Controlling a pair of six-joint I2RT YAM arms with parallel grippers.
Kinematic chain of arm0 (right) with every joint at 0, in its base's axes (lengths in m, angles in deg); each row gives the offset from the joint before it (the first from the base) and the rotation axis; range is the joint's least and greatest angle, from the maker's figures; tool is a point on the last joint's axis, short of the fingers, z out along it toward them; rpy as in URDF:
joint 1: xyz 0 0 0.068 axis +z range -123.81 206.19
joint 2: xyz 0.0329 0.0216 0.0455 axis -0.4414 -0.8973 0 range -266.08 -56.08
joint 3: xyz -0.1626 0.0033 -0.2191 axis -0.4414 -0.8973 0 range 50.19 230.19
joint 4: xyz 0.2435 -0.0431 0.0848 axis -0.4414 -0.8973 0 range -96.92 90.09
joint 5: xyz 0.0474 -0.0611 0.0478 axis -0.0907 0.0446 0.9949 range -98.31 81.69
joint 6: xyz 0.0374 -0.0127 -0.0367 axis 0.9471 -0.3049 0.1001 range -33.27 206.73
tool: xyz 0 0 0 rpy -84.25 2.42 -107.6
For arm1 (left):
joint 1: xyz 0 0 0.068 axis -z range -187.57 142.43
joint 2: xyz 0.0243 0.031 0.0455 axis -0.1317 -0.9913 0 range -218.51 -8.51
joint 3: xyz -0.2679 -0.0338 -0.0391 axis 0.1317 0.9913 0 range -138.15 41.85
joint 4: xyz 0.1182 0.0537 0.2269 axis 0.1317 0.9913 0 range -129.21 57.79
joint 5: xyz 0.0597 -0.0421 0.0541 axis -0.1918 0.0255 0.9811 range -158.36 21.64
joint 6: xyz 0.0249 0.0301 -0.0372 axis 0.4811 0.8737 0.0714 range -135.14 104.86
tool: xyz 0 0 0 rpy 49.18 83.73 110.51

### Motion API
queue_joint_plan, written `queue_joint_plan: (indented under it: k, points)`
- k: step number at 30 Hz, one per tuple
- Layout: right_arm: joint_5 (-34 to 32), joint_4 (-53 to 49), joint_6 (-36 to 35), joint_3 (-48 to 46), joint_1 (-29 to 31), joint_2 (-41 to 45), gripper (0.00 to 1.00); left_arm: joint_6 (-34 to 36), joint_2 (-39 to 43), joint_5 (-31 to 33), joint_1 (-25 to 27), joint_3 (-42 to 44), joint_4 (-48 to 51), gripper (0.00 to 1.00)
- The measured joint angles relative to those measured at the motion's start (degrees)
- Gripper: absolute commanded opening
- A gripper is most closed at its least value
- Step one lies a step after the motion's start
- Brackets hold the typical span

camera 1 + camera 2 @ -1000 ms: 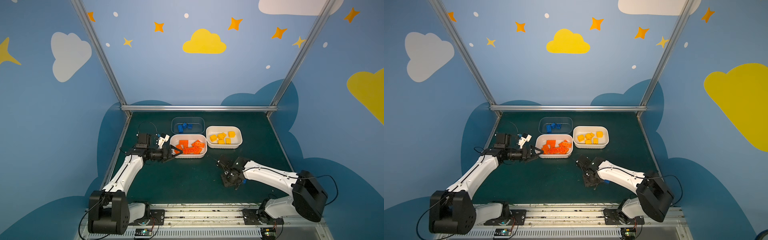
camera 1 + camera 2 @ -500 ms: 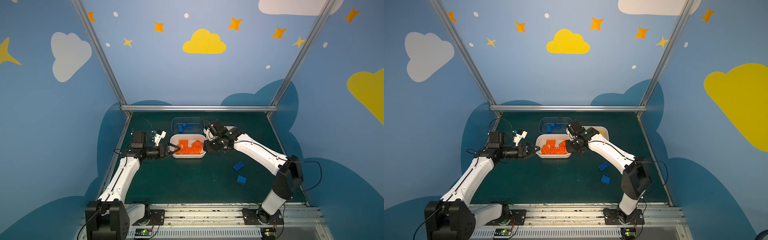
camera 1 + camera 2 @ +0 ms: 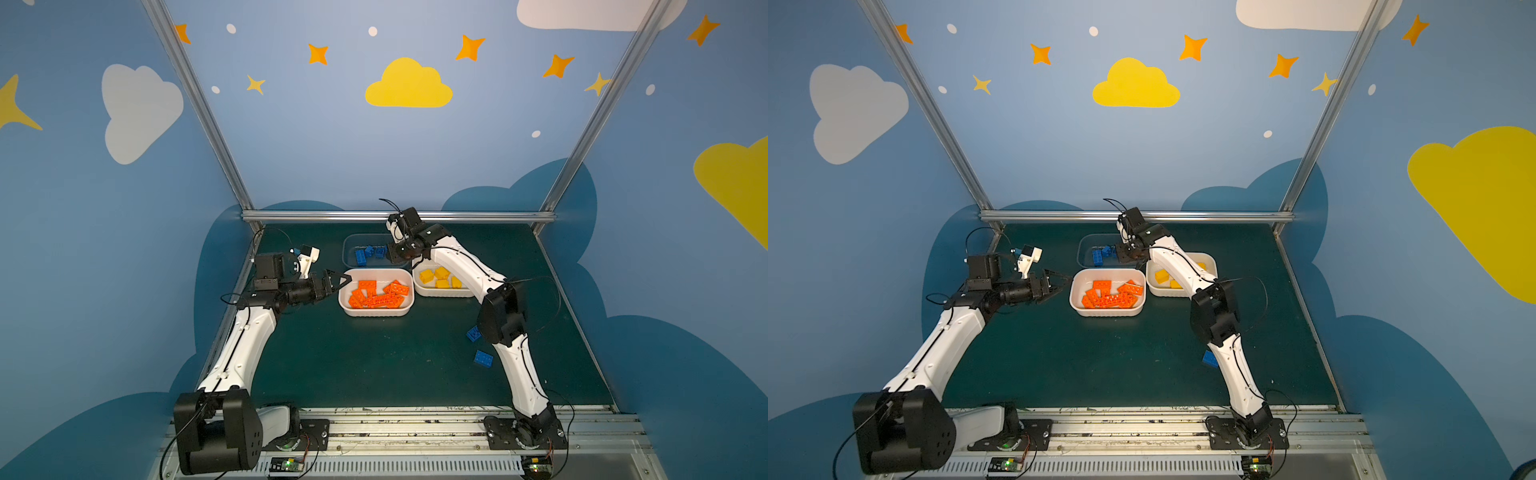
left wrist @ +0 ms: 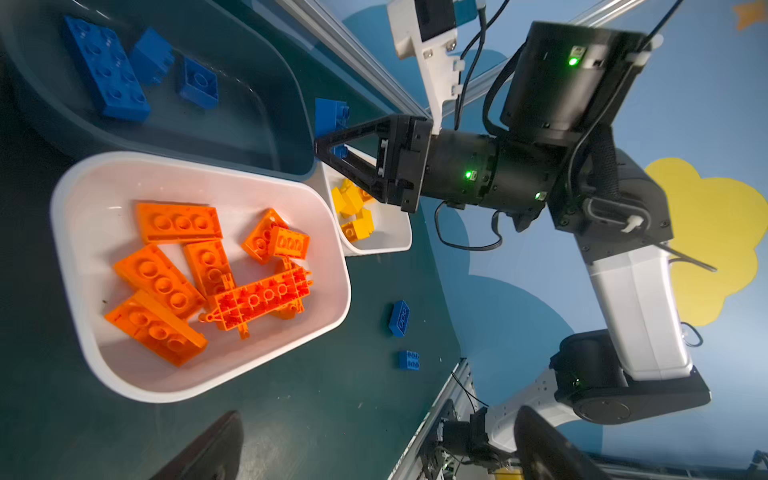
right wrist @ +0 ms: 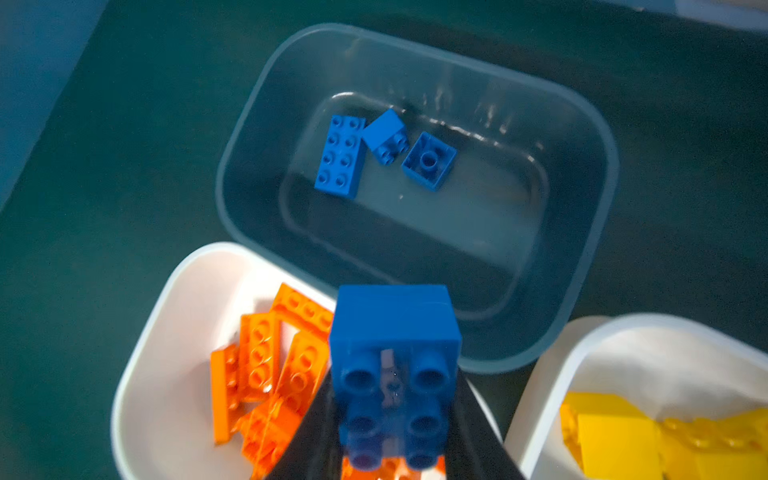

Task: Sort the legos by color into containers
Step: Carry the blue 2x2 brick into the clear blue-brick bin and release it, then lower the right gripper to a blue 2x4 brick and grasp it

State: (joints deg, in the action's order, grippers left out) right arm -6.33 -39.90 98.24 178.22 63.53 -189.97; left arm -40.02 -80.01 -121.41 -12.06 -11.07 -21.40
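Note:
My right gripper (image 5: 392,415) is shut on a blue lego (image 5: 395,332) and hangs over the near rim of the transparent container (image 5: 598,166), which holds three blue legos (image 5: 340,153). In both top views it sits at that container's right end (image 3: 392,253) (image 3: 1125,253). My left gripper (image 3: 338,282) is open with nothing between its fingers (image 4: 208,449), just left of the white container (image 3: 374,312) full of orange legos (image 4: 166,274). Yellow legos (image 3: 434,276) lie in the other white container (image 3: 440,294). Two blue legos (image 3: 473,333) (image 3: 483,359) lie loose on the table.
The three containers stand close together at the back of the green table (image 3: 353,365). My right arm's elbow (image 3: 498,316) hangs beside the loose blue legos. A metal rail (image 3: 395,215) runs along the back edge.
My right arm has swung from the front of the table up to the transparent container, carrying a blue lego. My left gripper has drawn back slightly from the orange container.

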Motion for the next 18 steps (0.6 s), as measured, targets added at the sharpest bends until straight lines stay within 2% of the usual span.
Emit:
queue_joint_plan:
  k: [5,7,9,12,16,18]
  points:
    - [-3.1,7.7,-3.5,0.0,-1.0,-3.7,0.25,-1.7,-2.0,1.6,0.0,0.0,-3.0,1.0]
    - [-3.5,8.9,-4.1,3.3,-1.5,-6.7,0.33,-2.3,-2.3,1.8,0.0,0.0,-4.0,1.0]
    - [-3.4,9.8,-4.7,6.7,-1.8,-9.7,0.46,-2.5,-2.6,1.9,0.0,0.0,-4.7,1.0]
    - [-2.9,9.7,-5.1,10.2,-2.2,-12.4,0.56,-2.6,-3.0,1.9,0.0,0.0,-5.0,1.0]
    - [-2.7,9.4,-5.8,10.1,-2.8,-12.0,0.6,-2.6,-3.4,1.8,0.0,0.0,-5.0,1.0]
    - [-2.7,9.7,-6.2,5.7,-3.2,-9.2,0.59,-2.5,-3.6,1.7,0.0,0.1,-5.0,1.0]
